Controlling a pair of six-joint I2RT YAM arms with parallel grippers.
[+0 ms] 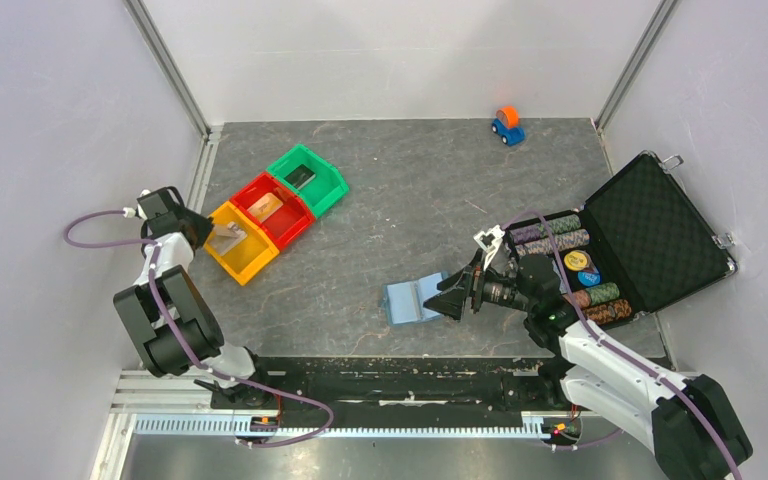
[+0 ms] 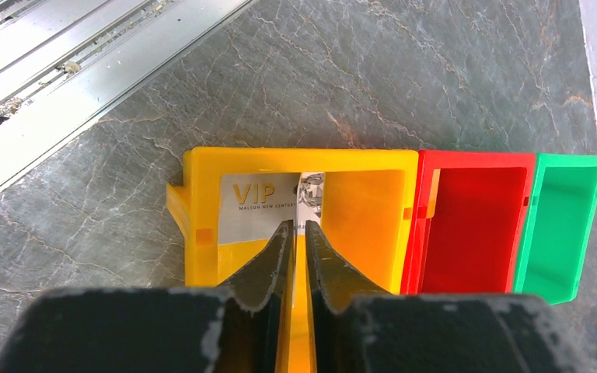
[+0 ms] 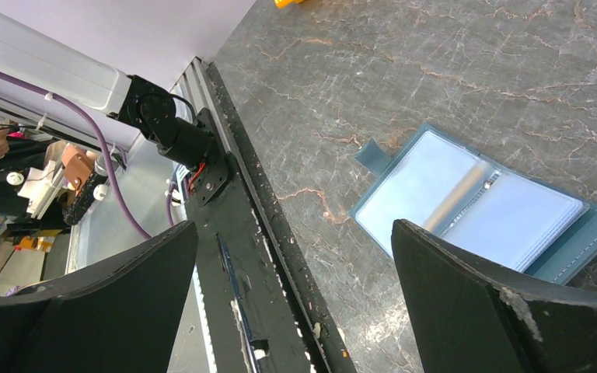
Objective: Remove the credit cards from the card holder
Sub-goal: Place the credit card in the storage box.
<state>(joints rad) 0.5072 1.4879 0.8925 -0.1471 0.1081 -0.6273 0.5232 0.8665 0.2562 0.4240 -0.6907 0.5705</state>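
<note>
With a VIP credit card [image 2: 256, 206] in the yellow bin [image 2: 303, 158] at the left gripper [image 2: 296, 227]'s barely parted jaws (pinching it or not is unclear), drop-off seems in hand; next the right gripper [image 3: 295, 233], jaws wide and empty, must search the card holder [image 3: 435, 186] lying open on the surface [image 3: 435, 78].

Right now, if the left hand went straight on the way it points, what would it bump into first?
The VIP card lying in the yellow bin. The left hand points down at it, with its tips just at the card's edge. Depth is hard to judge, so it may be touching.
</note>
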